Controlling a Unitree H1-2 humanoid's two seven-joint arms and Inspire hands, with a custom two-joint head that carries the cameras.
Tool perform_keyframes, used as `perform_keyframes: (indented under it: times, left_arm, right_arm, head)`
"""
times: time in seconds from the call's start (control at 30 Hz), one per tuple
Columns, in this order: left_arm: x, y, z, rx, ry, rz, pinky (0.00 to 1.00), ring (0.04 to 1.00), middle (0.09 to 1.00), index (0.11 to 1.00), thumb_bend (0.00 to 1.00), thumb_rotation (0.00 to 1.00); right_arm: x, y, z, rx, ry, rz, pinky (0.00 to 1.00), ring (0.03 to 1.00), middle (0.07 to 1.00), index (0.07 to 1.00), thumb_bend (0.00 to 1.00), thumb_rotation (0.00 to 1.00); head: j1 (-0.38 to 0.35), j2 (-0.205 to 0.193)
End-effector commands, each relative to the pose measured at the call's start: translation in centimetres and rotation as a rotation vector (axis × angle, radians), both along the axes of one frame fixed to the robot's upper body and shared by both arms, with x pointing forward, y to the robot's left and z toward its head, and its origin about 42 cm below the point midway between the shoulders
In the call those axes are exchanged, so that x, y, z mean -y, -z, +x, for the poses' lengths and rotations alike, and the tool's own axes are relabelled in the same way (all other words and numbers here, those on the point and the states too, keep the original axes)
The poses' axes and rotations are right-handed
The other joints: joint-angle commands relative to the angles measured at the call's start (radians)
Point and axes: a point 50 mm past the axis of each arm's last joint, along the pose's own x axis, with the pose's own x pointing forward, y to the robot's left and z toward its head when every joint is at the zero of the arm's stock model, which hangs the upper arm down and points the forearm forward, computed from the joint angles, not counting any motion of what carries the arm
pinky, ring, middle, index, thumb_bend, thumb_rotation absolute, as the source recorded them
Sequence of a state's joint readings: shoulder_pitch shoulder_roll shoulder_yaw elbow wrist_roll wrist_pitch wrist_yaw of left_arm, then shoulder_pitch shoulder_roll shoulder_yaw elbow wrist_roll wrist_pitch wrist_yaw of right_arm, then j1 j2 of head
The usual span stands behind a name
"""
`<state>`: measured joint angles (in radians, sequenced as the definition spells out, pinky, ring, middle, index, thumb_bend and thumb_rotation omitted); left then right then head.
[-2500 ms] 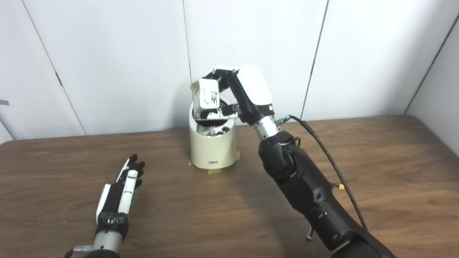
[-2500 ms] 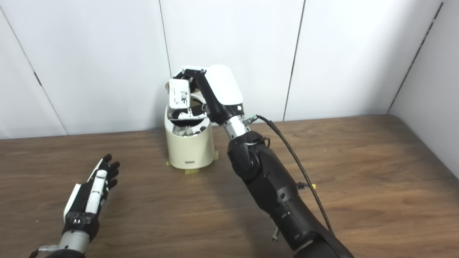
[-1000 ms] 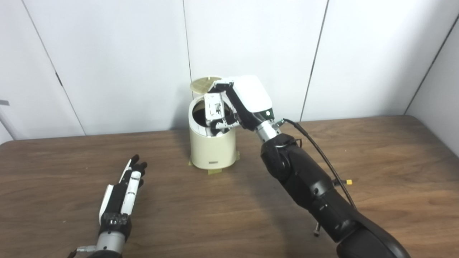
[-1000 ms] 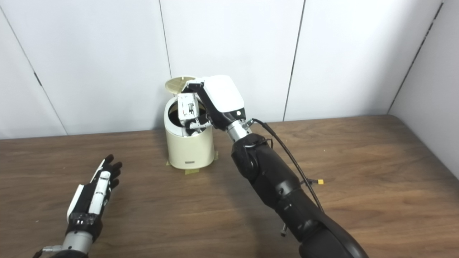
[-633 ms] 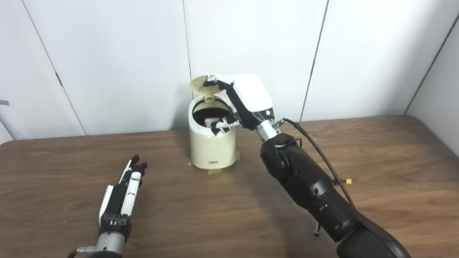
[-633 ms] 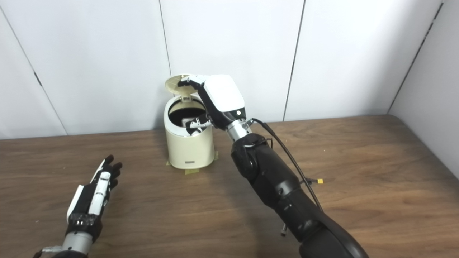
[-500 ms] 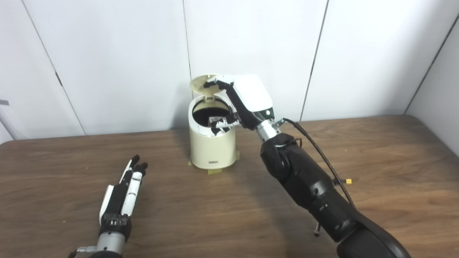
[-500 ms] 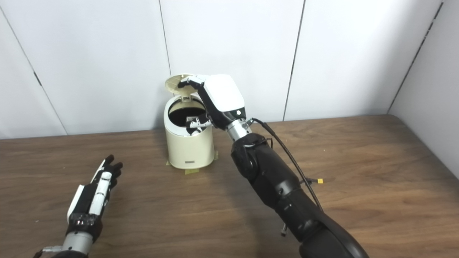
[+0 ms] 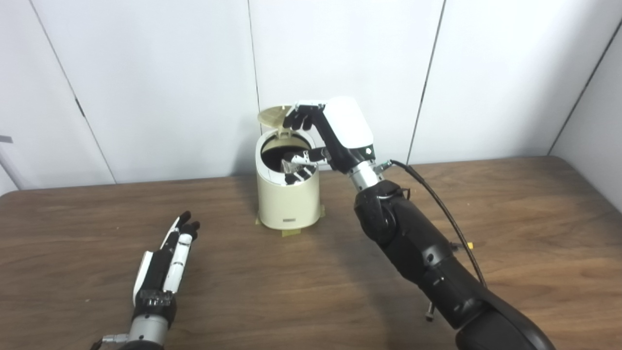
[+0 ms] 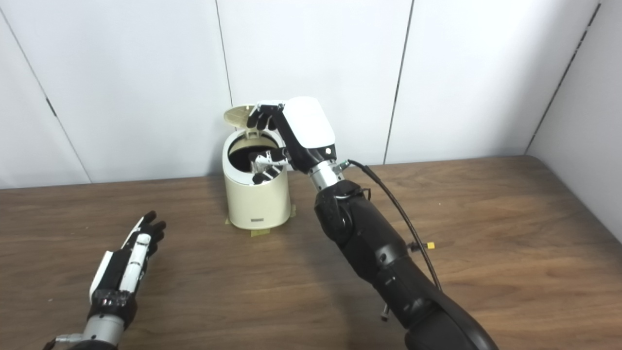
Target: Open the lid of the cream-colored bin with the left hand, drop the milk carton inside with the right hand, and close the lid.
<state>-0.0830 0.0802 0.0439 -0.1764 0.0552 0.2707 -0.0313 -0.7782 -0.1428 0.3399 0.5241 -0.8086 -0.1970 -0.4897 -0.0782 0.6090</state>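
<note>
Nearest, at about seven o'clock, the left hand (image 9: 163, 262) lies low over the wooden tabletop (image 9: 252, 287), fingers (image 9: 183, 232) stretched out straight and close together, pointing up toward one o'clock, holding nothing at all. It sits well apart from the bin.

From five o'clock the right arm (image 9: 418, 253) sweeps in, black and bulky, a dark cable (image 9: 440, 204) looping along its right side, reaching up toward twelve o'clock. Further back, the right hand (image 9: 323, 138) hangs right over the mouth of the cream-colored bin (image 9: 287, 199). Its fingers (image 9: 295, 119) are spread and empty, the upper ones up by the raised lid (image 9: 273, 115), the thumb dipping across the bin's dark opening.

The bin stands upright at twelve o'clock, close to the white wall panels (image 9: 146, 78), with yellowish tape tabs (image 9: 290, 233) under its base. The lid is tipped up and back at the rim's far edge, so the bin is open. And the milk carton? No carton in either hand; the inside of the bin is dark, but I can make it out down there.
</note>
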Motion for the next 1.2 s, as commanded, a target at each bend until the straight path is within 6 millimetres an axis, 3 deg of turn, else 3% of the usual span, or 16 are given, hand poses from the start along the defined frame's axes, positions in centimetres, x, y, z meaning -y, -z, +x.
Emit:
perform_keyframes:
  times: [0.0, 0.2, 0.43, 0.53, 0.63, 0.7, 0.73, 0.8, 0.87, 1.0, 1.17]
  left_arm:
    - [0.1, -1.5, 0.6, 0.067, 0.001, 0.012, 0.99, 0.947, 0.925, 0.972, 0.48, 0.91]
    - [0.1, -1.8, 0.8, 0.073, 0.006, -0.004, 0.98, 0.952, 0.930, 0.975, 0.44, 0.92]
    - [-0.3, -2.3, 1.6, 0.092, 0.009, -0.010, 0.94, 0.935, 0.925, 0.967, 0.46, 0.92]
    - [-0.4, -2.9, 2.3, 0.102, 0.016, 0.004, 0.99, 0.945, 0.926, 0.963, 0.46, 0.94]
    - [-0.6, -3.4, 3.0, 0.105, 0.021, 0.015, 1.00, 0.946, 0.926, 0.958, 0.47, 0.94]
    - [-0.7, -3.9, 3.7, 0.108, 0.022, 0.021, 0.99, 0.934, 0.926, 0.953, 0.48, 0.94]
    - [-0.7, -4.3, 4.1, 0.111, 0.025, 0.020, 0.99, 0.931, 0.925, 0.951, 0.48, 0.93]
    - [-0.8, -5.1, 5.1, 0.117, 0.038, 0.023, 0.97, 0.929, 0.930, 0.950, 0.52, 0.94]
    - [-0.9, -5.9, 6.1, 0.121, 0.053, 0.023, 0.95, 0.928, 0.933, 0.952, 0.53, 0.96]
    - [-0.1, -8.0, 8.5, 0.135, 0.084, -0.019, 0.91, 0.922, 0.929, 0.962, 0.51, 0.95]
    - [1.0, -10.6, 11.1, 0.147, 0.130, -0.010, 0.90, 0.910, 0.911, 0.935, 0.57, 0.94]
  right_arm:
    - [0.0, -3.1, 0.1, 0.097, -0.025, 0.052, 0.41, 0.418, 0.488, 0.505, 0.52, 0.00]
    - [0.4, -3.4, -1.1, 0.038, -0.011, 0.209, 0.38, 0.407, 0.489, 0.508, 0.52, 0.00]
    - [2.6, -2.8, -4.3, -0.155, 0.026, 0.528, 0.36, 0.424, 0.480, 0.520, 0.52, 0.00]
    - [3.9, -2.2, -6.0, -0.272, 0.041, 0.655, 0.41, 0.441, 0.488, 0.514, 0.52, 0.00]
    - [4.9, -1.7, -7.4, -0.379, 0.035, 0.733, 0.48, 0.552, 0.491, 0.503, 0.52, 0.01]
    - [5.6, -1.3, -8.4, -0.445, -0.017, 0.815, 0.54, 0.614, 0.635, 0.499, 0.50, 0.14]
    - [6.1, -0.8, -9.1, -0.485, -0.056, 0.857, 0.56, 0.641, 0.670, 0.499, 0.50, 0.16]
    - [6.8, 0.1, -10.5, -0.562, -0.104, 0.918, 0.69, 0.778, 0.798, 0.747, 0.51, 0.66]
    - [7.2, 1.1, -11.9, -0.615, -0.112, 0.948, 0.79, 0.858, 0.871, 0.833, 0.55, 0.82]
    - [7.6, 2.5, -13.8, -0.648, -0.092, 0.988, 0.88, 0.933, 0.935, 0.897, 0.57, 0.96]
    - [8.0, 4.2, -15.2, -0.655, -0.089, 1.046, 0.90, 0.954, 0.950, 0.942, 0.59, 1.00]
  head:
    - [-0.001, 0.000]
    - [0.002, 0.001]
    - [-0.002, -0.002]
    - [-0.003, -0.003]
    - [-0.002, -0.004]
    - [0.005, -0.002]
    - [0.006, -0.002]
    - [0.006, -0.003]
    - [0.004, -0.005]
    - [0.008, -0.006]
    - [0.012, -0.005]
